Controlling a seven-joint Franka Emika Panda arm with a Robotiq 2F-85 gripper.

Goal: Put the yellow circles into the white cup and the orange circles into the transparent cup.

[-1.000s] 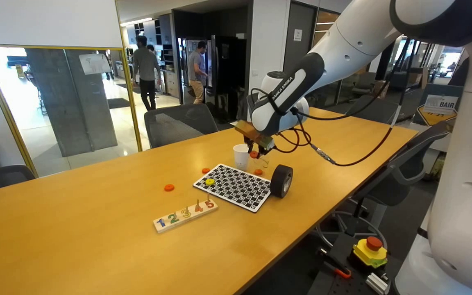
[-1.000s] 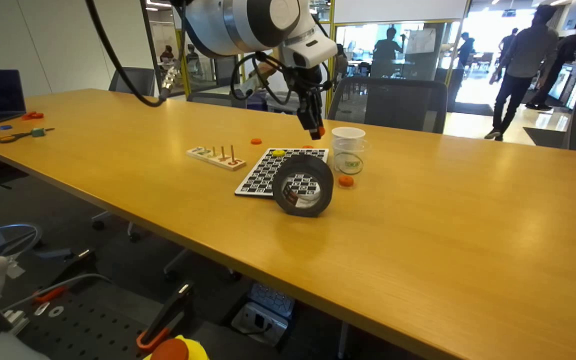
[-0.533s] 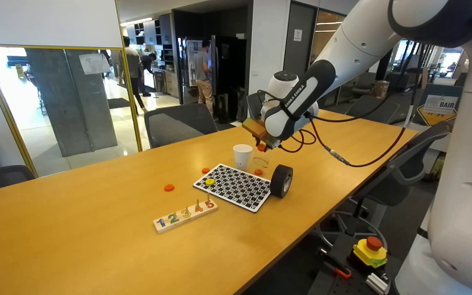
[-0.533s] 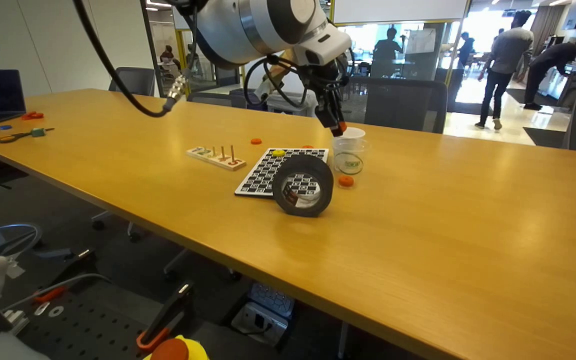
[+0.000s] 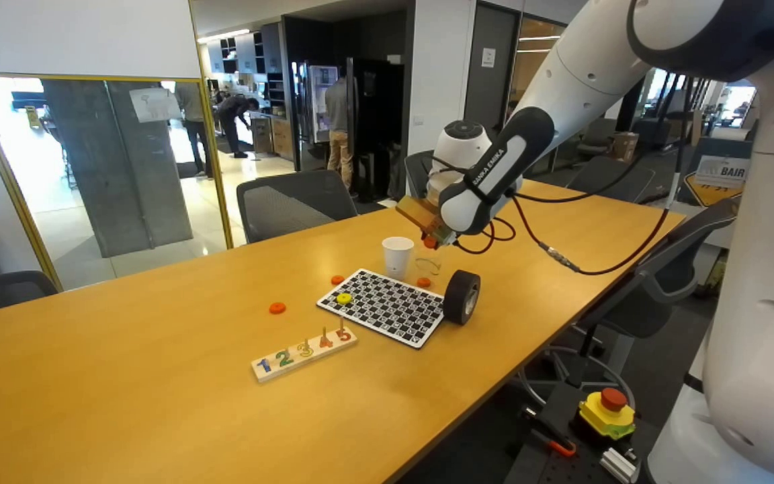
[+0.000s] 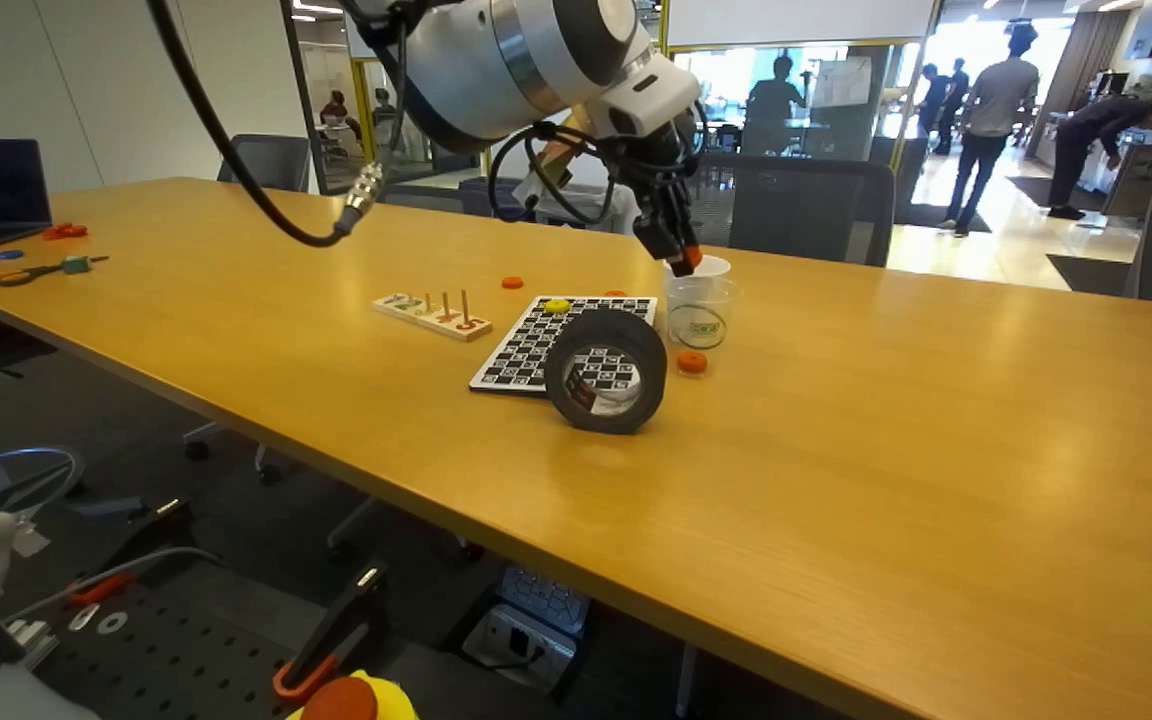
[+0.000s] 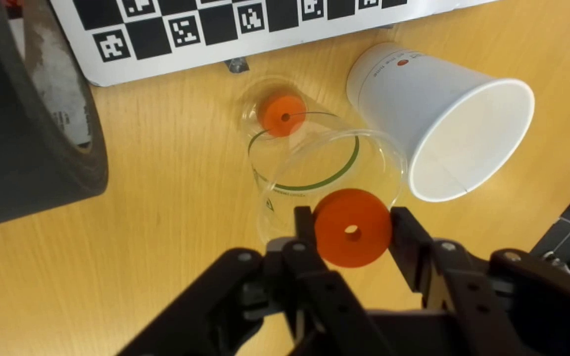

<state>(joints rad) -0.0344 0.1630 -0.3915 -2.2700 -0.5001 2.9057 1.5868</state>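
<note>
Orange is seen between the fingertips (image 7: 306, 226) of the hand (image 7: 353, 225): a held orange circle (image 7: 349, 205) is pinched at its rim, its flat face and hole turned to the wrist camera. Compared with one second ago, the hand has been carried sideways: in an exterior view the held orange circle was shown apart from the cups, and it is now seen across the rim of the white cup (image 6: 718, 266). In the wrist view the rim of the transparent cup (image 7: 309, 187) is overlapped by the held orange circle; whether it is fully above the opening cannot be told. Everything else on the bench (image 5: 179, 376) has been left where it was.

The arm (image 5: 588, 64) is stretched over the bench from beyond one long edge, its forearm sloped downward, its fingertips aimed down at a tilt.

A second orange circle (image 7: 275, 111) is contained at the bottom of the transparent cup, which is stood upright just beside the white cup, along a long edge of the checkered board (image 5: 387, 309). A yellow circle (image 5: 340, 298) is laid on that board near a corner. A third orange circle (image 5: 337, 279) is placed just off the board's short edge there, and a fourth orange circle (image 5: 277, 308) farther out on the bench.
</note>
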